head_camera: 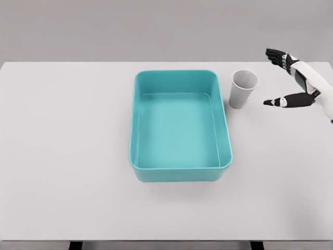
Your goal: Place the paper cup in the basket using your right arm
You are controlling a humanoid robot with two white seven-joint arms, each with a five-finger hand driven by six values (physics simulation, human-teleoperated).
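A white paper cup stands upright on the white table, just right of the teal basket's far right corner. My right hand comes in from the right edge and hovers a short way right of the cup. Its black fingers are spread above and the thumb reaches out below, with nothing held and a clear gap to the cup. The basket is a rectangular tub with nothing inside. The left arm is out of view.
The white table stretches across the view, its front edge near the bottom. A grey wall stands behind it.
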